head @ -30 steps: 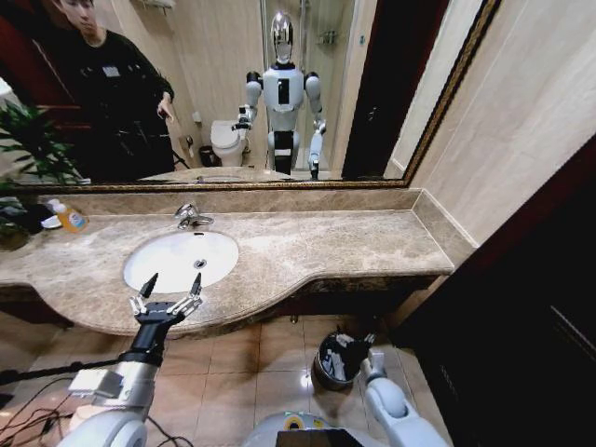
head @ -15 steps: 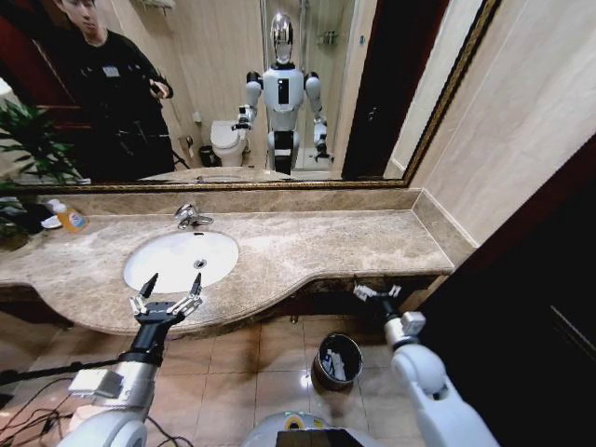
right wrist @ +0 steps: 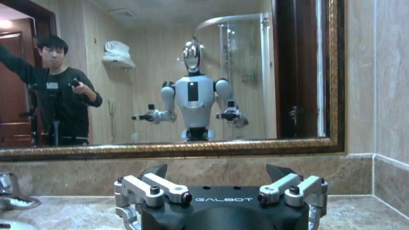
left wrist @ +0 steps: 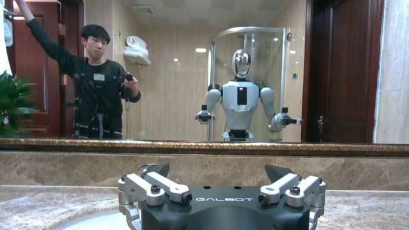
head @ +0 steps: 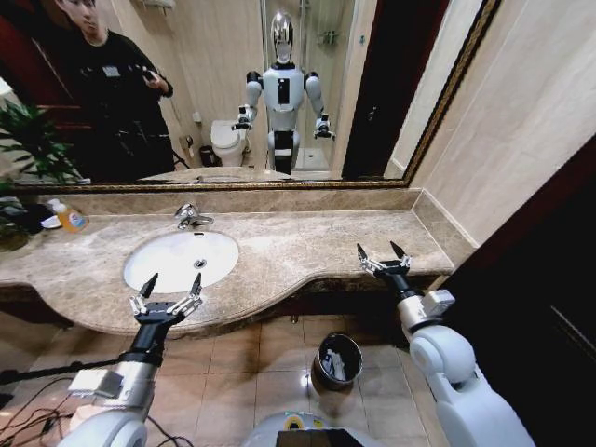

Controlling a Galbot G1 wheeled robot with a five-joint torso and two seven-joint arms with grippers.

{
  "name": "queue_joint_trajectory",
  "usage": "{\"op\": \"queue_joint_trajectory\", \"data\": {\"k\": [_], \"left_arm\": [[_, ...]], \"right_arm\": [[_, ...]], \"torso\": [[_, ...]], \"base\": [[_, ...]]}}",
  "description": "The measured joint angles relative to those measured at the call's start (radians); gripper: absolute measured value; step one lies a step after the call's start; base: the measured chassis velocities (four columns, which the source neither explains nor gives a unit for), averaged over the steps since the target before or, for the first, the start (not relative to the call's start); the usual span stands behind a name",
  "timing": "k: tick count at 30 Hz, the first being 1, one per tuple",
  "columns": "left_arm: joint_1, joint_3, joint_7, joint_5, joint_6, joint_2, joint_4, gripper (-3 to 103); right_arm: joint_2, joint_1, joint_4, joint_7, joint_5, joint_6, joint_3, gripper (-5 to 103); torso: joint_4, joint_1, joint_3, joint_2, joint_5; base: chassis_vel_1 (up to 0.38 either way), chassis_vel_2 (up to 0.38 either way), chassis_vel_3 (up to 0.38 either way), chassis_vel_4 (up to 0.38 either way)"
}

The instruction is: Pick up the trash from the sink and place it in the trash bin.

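Note:
The white oval sink (head: 163, 270) sits in the marble countertop (head: 307, 244), and its basin looks bare. My left gripper (head: 171, 282) hovers open and empty over the counter's front edge, just in front of the sink (left wrist: 89, 223). My right gripper (head: 378, 250) is open and empty, raised at the counter's front right edge, and the same gripper (right wrist: 217, 173) faces the mirror. On the floor below stands the dark round trash bin (head: 323, 346) with white pieces of trash (head: 335, 365) inside. My left gripper (left wrist: 217, 172) also faces the mirror.
A chrome tap (head: 191, 216) stands behind the sink. A yellow-orange soap bottle (head: 68, 218) and a plant (head: 28, 149) sit at the far left. A framed mirror (head: 372, 93) backs the counter, and a wall and a dark door close the right side.
My right arm has risen from the trash bin on the floor to the counter's front right edge, its gripper open. The left arm has not moved.

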Motion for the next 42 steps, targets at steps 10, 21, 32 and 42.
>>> {"op": "queue_joint_trajectory", "data": {"k": [10, 21, 32, 42], "left_arm": [[0.000, 0.000, 0.000, 0.000, 0.000, 0.000, 0.000, 100], [0.000, 0.000, 0.000, 0.000, 0.000, 0.000, 0.000, 100], [0.000, 0.000, 0.000, 0.000, 0.000, 0.000, 0.000, 100], [0.000, 0.000, 0.000, 0.000, 0.000, 0.000, 0.000, 100]], "right_arm": [[-0.011, 0.008, 0.043, 0.055, 0.011, -0.061, -0.028, 100], [-0.011, 0.010, 0.050, 0.074, -0.003, -0.074, -0.034, 100], [-0.010, 0.010, 0.048, 0.074, -0.004, -0.073, -0.034, 100], [-0.010, 0.010, 0.047, 0.074, -0.005, -0.073, -0.034, 100]], "torso": [[0.0000, 0.000, 0.000, 0.000, 0.0000], [0.0000, 0.000, 0.000, 0.000, 0.0000], [0.0000, 0.000, 0.000, 0.000, 0.0000], [0.0000, 0.000, 0.000, 0.000, 0.0000]], "base": [[0.000, 0.000, 0.000, 0.000], [0.000, 0.000, 0.000, 0.000], [0.000, 0.000, 0.000, 0.000], [0.000, 0.000, 0.000, 0.000]]}}
